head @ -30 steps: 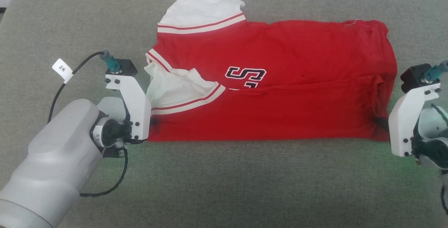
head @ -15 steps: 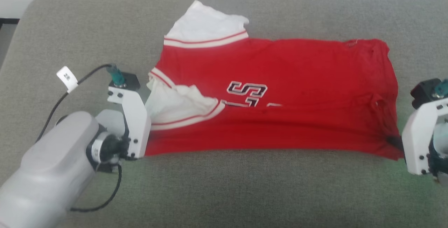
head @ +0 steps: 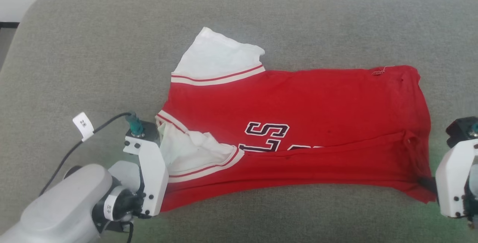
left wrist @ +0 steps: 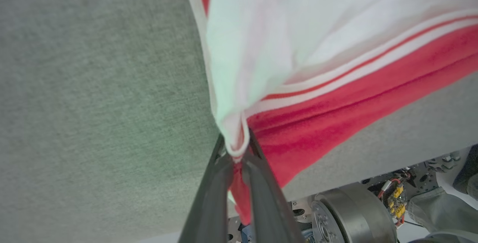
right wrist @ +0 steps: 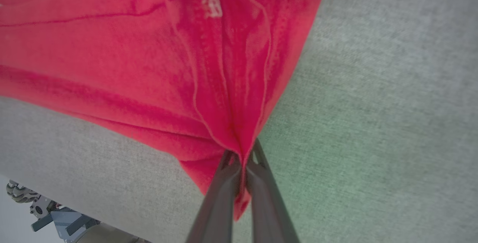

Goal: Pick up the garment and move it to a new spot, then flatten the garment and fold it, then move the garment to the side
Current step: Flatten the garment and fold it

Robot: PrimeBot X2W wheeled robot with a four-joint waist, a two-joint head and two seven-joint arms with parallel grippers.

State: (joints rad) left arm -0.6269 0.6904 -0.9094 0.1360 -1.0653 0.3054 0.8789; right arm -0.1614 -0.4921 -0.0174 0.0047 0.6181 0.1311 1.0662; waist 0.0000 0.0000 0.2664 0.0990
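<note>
left pincer (left wrist: 236, 149), right pincer (right wrist: 242, 158) spread apart, pinching garment (head: 317, 101)

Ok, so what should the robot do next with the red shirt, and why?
Probably let go of the near edge and take a new grip on the shirt. The left gripper pinches the corner by the white sleeve, the right gripper the hem corner, and the garment lies stretched between them, only partly folded.

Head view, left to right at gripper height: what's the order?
In order: white paper tag on the black cable → left gripper, shut on the jersey's corner → red basketball jersey with white sleeves → right gripper, shut on its other end.
</note>
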